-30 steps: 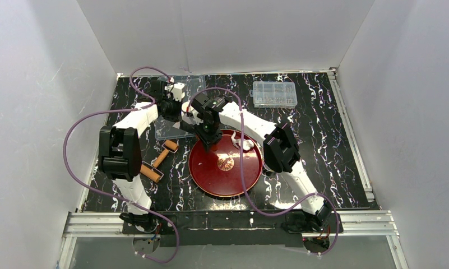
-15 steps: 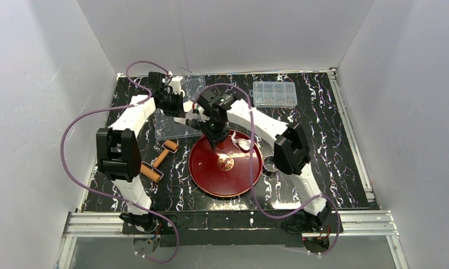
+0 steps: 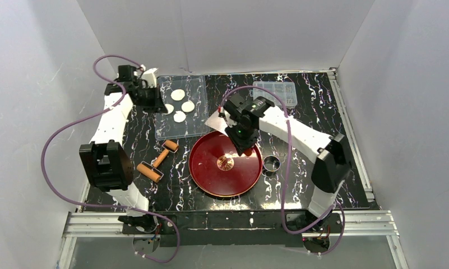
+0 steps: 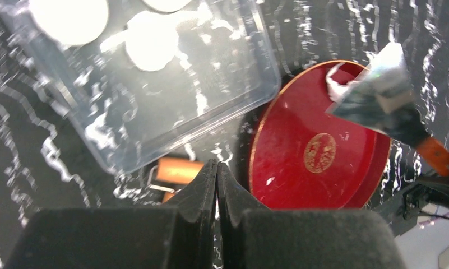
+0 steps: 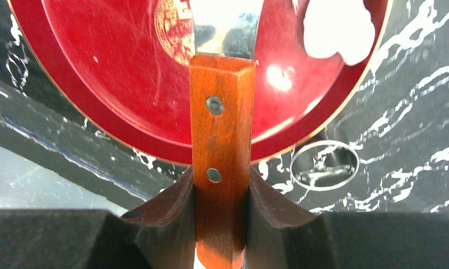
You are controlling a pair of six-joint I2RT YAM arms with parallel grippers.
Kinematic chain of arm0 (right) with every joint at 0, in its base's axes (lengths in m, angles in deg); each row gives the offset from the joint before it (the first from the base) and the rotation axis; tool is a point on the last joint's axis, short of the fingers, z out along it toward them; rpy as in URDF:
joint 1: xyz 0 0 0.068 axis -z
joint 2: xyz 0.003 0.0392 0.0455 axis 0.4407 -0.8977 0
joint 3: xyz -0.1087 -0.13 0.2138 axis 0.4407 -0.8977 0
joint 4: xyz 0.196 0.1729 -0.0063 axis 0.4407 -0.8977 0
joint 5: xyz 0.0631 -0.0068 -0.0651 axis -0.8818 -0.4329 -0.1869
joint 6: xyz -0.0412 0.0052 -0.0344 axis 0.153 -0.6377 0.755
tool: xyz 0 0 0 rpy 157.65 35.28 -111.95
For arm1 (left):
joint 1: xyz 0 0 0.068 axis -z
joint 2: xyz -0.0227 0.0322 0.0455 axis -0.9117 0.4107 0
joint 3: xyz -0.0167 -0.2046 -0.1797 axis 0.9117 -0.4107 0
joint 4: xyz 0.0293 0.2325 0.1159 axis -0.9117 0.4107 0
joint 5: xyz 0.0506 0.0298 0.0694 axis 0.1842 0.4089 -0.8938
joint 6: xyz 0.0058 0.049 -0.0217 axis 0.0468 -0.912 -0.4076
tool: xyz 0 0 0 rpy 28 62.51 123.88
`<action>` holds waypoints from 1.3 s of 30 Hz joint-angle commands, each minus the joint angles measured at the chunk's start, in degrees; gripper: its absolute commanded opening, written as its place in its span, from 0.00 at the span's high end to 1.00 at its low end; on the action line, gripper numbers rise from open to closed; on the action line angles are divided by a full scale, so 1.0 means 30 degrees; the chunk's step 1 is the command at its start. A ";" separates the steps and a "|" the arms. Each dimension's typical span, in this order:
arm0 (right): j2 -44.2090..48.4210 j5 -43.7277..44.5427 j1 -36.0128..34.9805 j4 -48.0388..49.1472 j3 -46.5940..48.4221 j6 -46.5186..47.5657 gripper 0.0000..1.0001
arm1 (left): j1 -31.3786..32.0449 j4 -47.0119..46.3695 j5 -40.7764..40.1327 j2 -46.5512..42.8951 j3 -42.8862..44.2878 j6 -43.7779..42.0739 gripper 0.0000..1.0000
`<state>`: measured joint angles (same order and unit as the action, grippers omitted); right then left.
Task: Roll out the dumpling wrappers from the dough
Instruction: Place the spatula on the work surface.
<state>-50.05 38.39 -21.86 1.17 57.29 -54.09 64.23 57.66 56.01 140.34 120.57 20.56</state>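
Your left pincer [image 4: 217,185] has withdrawn, shut and empty; your right pincer [image 5: 221,182] grips the scraper [image 5: 221,106], moving away from the tray.

left gripper [image 4: 217,169] pulled back leftward, uncovering the dumpling wrappers [image 3: 188,106] in the clear tray [image 3: 195,126]; right gripper [image 5: 221,185] swung its scraper [image 5: 221,101] rightward

Right gripper [image 5: 221,182] with scraper [image 5: 221,112] blocks red plate [image 3: 211,174] far rim; near half open. Rollers [image 3: 149,171] crowd plate's left, ring cutter [image 3: 272,163] its right. Left arm [image 3: 112,117] flanks clear tray [image 3: 180,130].
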 commanded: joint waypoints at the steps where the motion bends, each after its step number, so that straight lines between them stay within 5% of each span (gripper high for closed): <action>1: 0.3275 0.0346 0.0211 0.0903 -0.2178 -0.0206 0.99 | -0.1769 0.0365 -0.1171 -0.1622 -0.1868 -0.0343 1.00; 7: 0.6763 -0.2022 0.0190 0.2340 -0.6799 0.1344 0.99 | -0.2371 -0.0536 -0.2260 -0.2787 -0.4776 -0.0267 1.00; 20: 0.7688 -0.4058 -0.1234 0.4861 -1.2665 0.0201 0.99 | -0.2410 -0.1850 -0.3757 -0.4892 -0.8049 0.0135 0.44; 30: 0.5656 -0.3828 -0.1624 0.5776 -1.2861 0.0125 0.98 | -0.2421 -0.2078 -0.3983 -0.6044 -0.8899 0.0201 0.36; 36: 0.5358 -0.3623 -0.1692 0.5468 -1.2790 -0.0005 0.80 | -0.2437 -0.2056 -0.4094 -0.6630 -0.9195 0.0141 0.34; 39: 0.5375 -0.3265 -0.1694 0.5079 -1.2776 -0.0424 0.57 | -0.2450 -0.2066 -0.4037 -0.6829 -0.9346 0.0141 0.33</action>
<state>-34.54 27.68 -26.61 16.73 17.90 -54.07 56.97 50.78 44.10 122.74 93.46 21.26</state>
